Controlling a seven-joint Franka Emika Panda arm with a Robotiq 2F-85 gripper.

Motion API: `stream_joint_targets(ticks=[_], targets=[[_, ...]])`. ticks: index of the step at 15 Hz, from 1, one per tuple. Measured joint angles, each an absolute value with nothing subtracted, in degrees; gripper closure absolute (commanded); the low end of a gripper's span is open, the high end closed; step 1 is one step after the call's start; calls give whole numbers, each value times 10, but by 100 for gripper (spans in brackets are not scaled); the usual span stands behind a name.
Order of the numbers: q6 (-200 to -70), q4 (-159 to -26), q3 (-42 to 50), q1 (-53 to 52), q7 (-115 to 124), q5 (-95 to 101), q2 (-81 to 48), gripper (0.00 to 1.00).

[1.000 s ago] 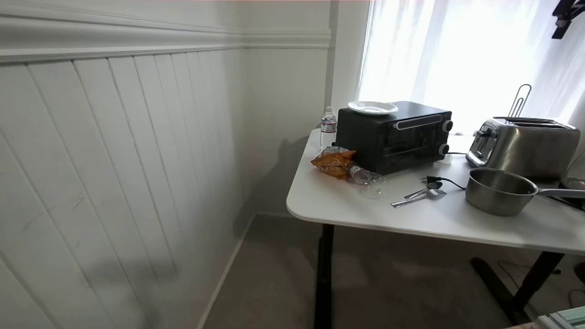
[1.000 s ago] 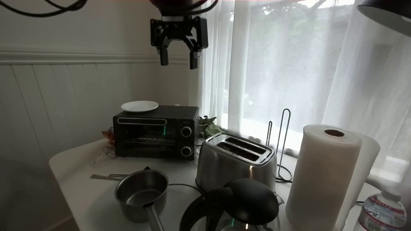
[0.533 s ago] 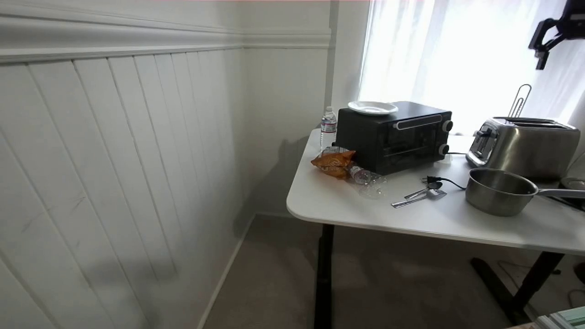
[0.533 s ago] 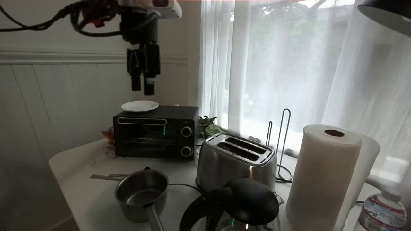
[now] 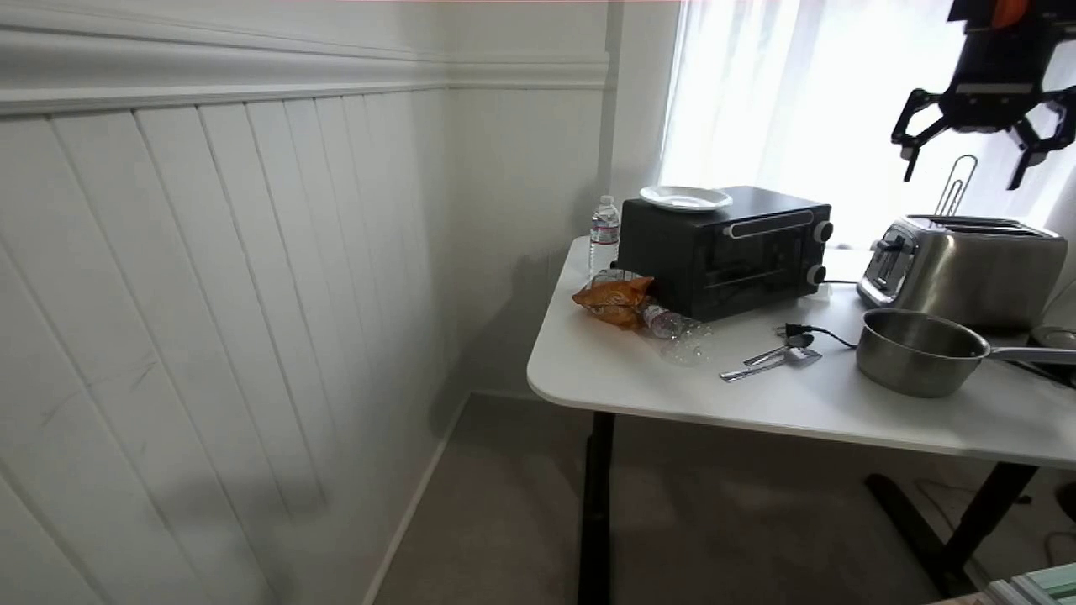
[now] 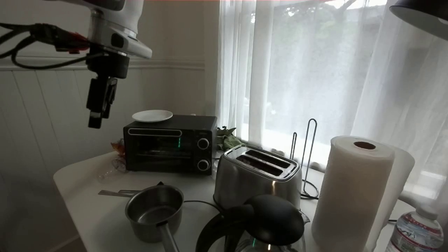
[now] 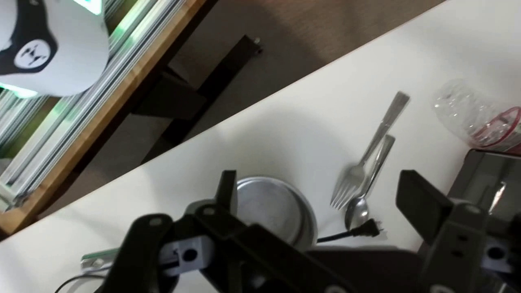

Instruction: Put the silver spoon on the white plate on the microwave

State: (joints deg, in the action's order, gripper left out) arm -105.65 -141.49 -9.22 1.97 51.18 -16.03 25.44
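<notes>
The silver spoon (image 7: 357,212) lies on the white table beside a fork (image 7: 353,175), its bowl touching a black plug. It also shows in an exterior view (image 5: 763,357); in an exterior view only its handle (image 6: 128,191) shows, the bowl hidden behind the pot. The white plate (image 5: 686,200) rests on top of the black microwave (image 5: 714,260); both the plate (image 6: 152,116) and microwave (image 6: 161,150) show in both exterior views. My gripper (image 7: 317,183) is open and empty, well above the table; spoon and fork appear between its fingers in the wrist view. It shows in both exterior views (image 5: 962,175) (image 6: 99,120).
A grey pot (image 5: 912,353) stands near the cutlery. A black plug (image 7: 366,229) lies at the spoon's bowl. A silver toaster (image 5: 975,269), an orange bag (image 5: 618,301), a lying clear bottle (image 7: 472,114), a kettle (image 6: 273,220) and a paper towel roll (image 6: 353,192) stand or lie around.
My gripper has come down and turned. In an exterior view it has come in from the right edge; in an exterior view it has moved left and down. The table things have not moved.
</notes>
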Motion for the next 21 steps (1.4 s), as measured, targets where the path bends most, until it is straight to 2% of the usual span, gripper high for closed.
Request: stream_joint_targets(ticks=[5,15,21], targets=[[-1154,-1429,-104,-27,508,-241,187,0],[-1162,-1428,-101,-27,505,-248,170,0],[-1231,-1420,-108,-50,545,-302,77,0]])
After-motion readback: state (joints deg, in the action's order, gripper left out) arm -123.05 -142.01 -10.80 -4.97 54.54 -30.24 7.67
